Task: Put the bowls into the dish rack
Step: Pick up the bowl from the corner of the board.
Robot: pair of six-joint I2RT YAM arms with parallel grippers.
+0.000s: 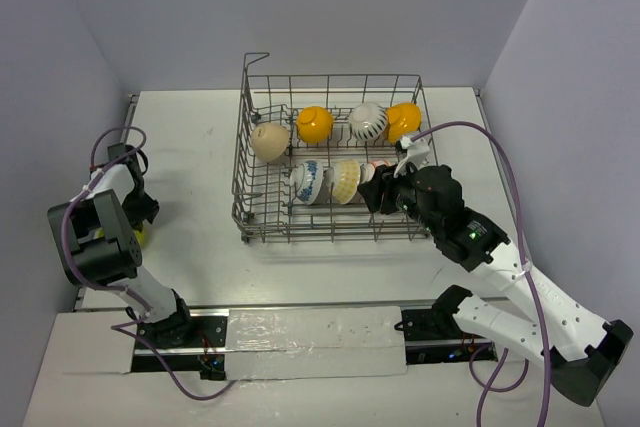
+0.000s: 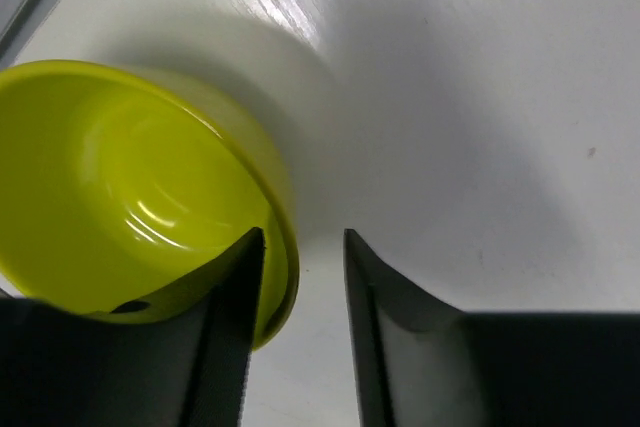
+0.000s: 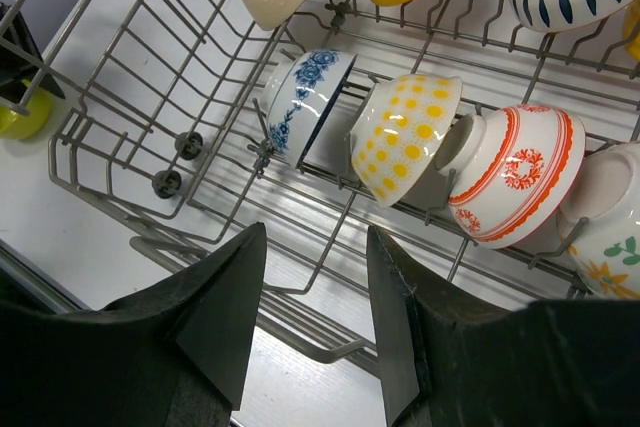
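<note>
White tabletop (image 1: 190, 147) | lime green bowl (image 2: 120, 197) well left of dish rack (image 1: 243, 147) | left gripper (image 2: 302, 237) jaws apart astride its rim | we judge it light, stiff, slick: pinch the rim | right gripper (image 3: 315, 235) spread, empty, at rack's near edge

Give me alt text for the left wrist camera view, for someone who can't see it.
A round lime green bowl sits upright on a white table. The left gripper, jaws apart, straddles its rim, one dark finger inside, one outside.
</note>
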